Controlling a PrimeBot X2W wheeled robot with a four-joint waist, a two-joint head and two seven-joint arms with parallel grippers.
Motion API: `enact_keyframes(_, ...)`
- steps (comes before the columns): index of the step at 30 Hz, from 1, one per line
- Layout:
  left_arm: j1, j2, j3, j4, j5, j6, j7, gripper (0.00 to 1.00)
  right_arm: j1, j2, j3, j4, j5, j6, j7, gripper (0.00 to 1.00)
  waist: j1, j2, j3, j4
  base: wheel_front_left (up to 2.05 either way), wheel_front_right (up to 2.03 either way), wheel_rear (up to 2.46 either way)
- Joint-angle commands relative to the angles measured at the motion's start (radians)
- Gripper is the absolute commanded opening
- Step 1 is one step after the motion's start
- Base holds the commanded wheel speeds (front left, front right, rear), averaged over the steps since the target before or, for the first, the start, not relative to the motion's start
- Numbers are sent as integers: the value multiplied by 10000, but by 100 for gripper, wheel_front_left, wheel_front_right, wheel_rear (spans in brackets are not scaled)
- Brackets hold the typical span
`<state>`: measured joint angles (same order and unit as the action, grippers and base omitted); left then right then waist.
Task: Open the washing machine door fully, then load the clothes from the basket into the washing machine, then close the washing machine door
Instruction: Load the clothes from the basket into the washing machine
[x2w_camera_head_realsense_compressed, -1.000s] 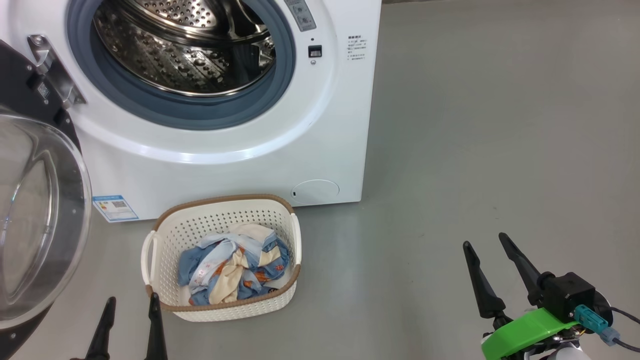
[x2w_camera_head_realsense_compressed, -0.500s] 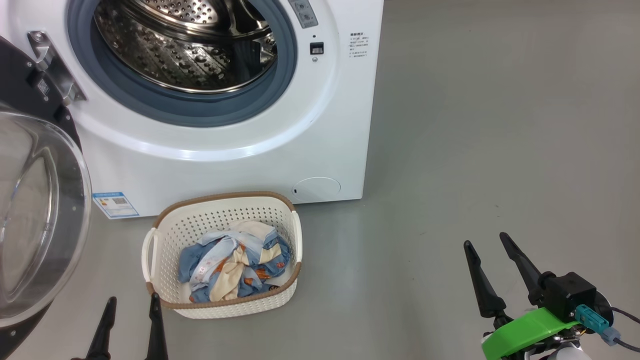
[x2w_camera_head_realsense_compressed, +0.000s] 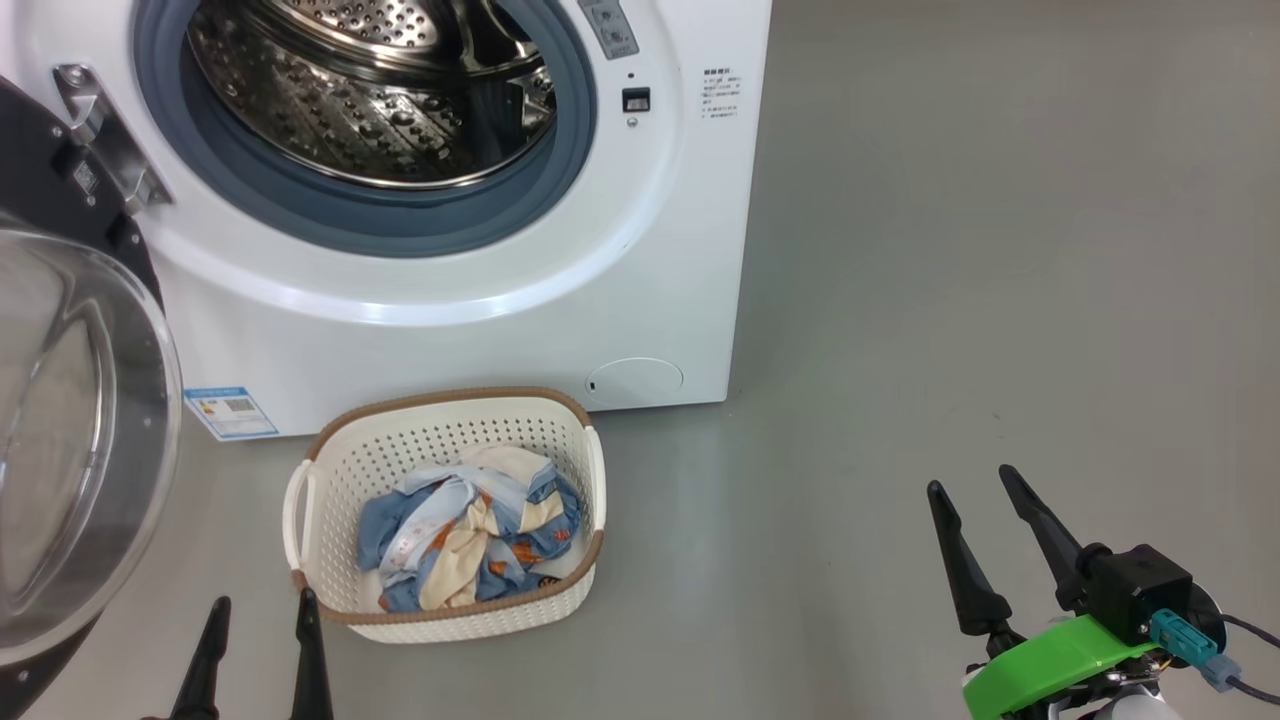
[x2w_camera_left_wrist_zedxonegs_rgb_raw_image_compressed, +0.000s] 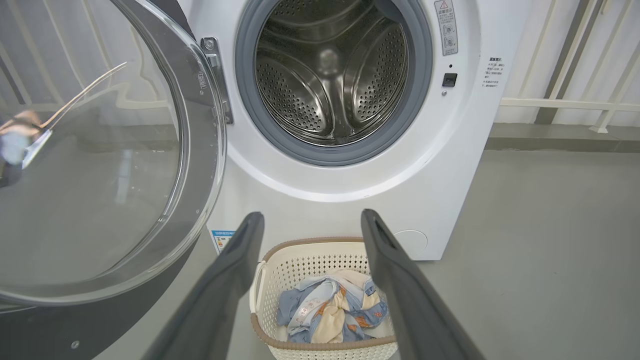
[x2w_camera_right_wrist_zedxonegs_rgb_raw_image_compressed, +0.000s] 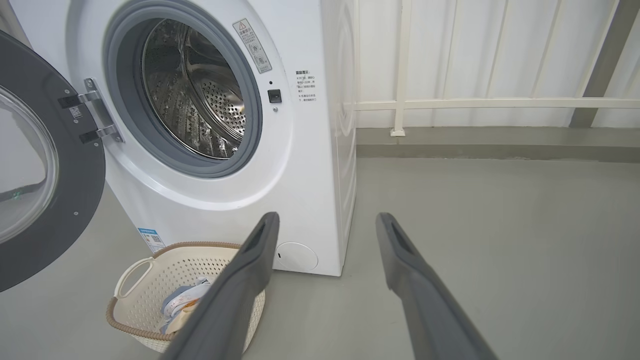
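Head view, with both wrist views. The washing machine (x2w_camera_head_realsense_compressed: 450, 330) stands on the grey floor (x2w_camera_head_realsense_compressed: 950, 250). The washing machine door (x2w_camera_head_realsense_compressed: 80, 430) hangs wide open on my left, carried by a metal hinge (x2w_camera_head_realsense_compressed: 105, 135) at the left edge of the opening. Its black rim frames the bulging clear glass. Inside the grey-blue gasket (x2w_camera_head_realsense_compressed: 400, 225), the perforated steel drum (x2w_camera_head_realsense_compressed: 370, 90) is in plain sight.

The basket (x2w_camera_head_realsense_compressed: 440, 400) sits on the floor just in front of the machine, below the opening. It lies between the blue energy label (x2w_camera_head_realsense_compressed: 230, 413) and the round service flap (x2w_camera_head_realsense_compressed: 633, 381). The clothes (x2w_camera_head_realsense_compressed: 470, 540) are heaped inside it, a loose bundle of blue, cream and pale blue fabric with orange prints.

My left tool (x2w_camera_head_realsense_compressed: 262, 598) shows at the lower left, beside the near left corner of the basket. Its two dark fingers are spread apart and grip nothing. In the left wrist view those fingers frame the basket and the clothes.

My right tool (x2w_camera_head_realsense_compressed: 970, 480) shows at the lower right over bare floor, well apart from the basket. Its fingers are likewise spread and grip nothing.
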<state>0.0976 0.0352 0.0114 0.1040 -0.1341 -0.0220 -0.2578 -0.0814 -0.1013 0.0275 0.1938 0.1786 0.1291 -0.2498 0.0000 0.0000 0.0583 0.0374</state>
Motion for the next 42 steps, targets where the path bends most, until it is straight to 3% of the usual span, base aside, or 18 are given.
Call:
enact_keyframes(1, -348, 151, 364, -192, -17, 4, -40, 100, -123, -41, 262, -240, -51, 16, -120, 100, 0, 0, 2, 5, 115, -115, 0)
enact_keyframes(21, -451, 150, 592, -233, -36, 164, -40, 100, -166, -51, 256, -200, -9, 16, -120, 100, 0, 0, 98, 15, 164, -164, 0)
enact_keyframes(42, -538, 150, 612, -78, -316, 76, -40, 100, -247, 2, 251, -214, -9, 16, -120, 100, 0, 0, 369, 15, 9, -9, 0)
